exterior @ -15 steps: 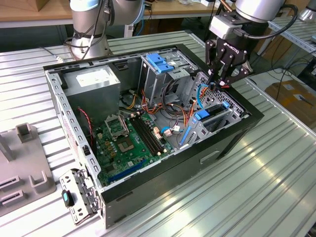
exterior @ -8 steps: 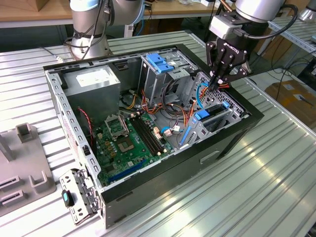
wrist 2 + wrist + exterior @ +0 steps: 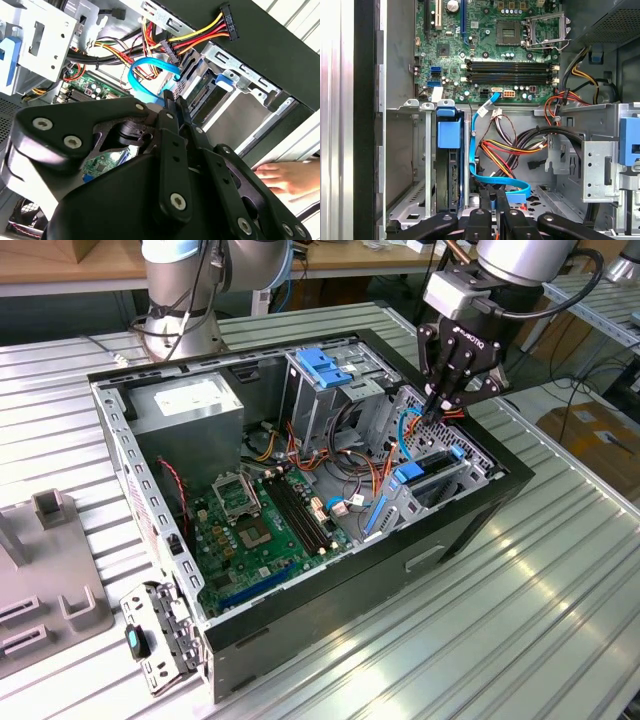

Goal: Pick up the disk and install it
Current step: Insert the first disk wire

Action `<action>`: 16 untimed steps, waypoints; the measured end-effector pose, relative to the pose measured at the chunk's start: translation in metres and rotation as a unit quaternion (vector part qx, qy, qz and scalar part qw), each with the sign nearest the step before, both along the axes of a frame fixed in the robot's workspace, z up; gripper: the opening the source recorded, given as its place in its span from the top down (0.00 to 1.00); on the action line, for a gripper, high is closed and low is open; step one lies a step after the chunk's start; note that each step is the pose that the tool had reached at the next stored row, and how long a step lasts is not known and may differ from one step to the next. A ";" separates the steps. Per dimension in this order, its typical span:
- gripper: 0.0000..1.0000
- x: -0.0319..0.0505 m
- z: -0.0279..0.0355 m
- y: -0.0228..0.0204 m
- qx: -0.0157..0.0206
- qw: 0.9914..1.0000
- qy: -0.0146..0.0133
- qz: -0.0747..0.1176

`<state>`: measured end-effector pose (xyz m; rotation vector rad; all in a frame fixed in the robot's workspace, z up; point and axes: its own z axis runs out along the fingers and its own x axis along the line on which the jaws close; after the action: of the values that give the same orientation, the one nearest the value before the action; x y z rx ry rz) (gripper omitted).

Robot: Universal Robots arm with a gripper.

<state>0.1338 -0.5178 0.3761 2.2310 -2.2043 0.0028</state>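
Open computer case on ribbed metal tabletop. Gripper low over the drive cage, fingers nearly closed, pinching the blue data cable. Disk on edge in the cage's bay, blue carrier rail uppermost, just beside the blue data cable. Risks, as judged: tugging that cable loop or snagging the red-and-yellow power wires near the fingertips and dragging a connector loose; scraping the cage wall; contact with a person's hand at the case edge.
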 end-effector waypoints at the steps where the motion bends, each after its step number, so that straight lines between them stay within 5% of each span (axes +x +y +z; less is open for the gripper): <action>1: 0.84 -0.0002 -0.0004 -0.0001 0.000 1.000 -0.003 0.000; 3: 0.84 -0.0018 -0.0012 -0.0009 0.000 1.000 -0.018 0.002; 4: 0.84 -0.0031 -0.0015 -0.0017 0.000 1.000 -0.021 0.002; 16: 0.84 -0.0201 -0.0114 -0.0202 0.000 1.000 -0.025 0.010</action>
<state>0.1137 -0.5381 0.3647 2.2781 -2.2060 0.0589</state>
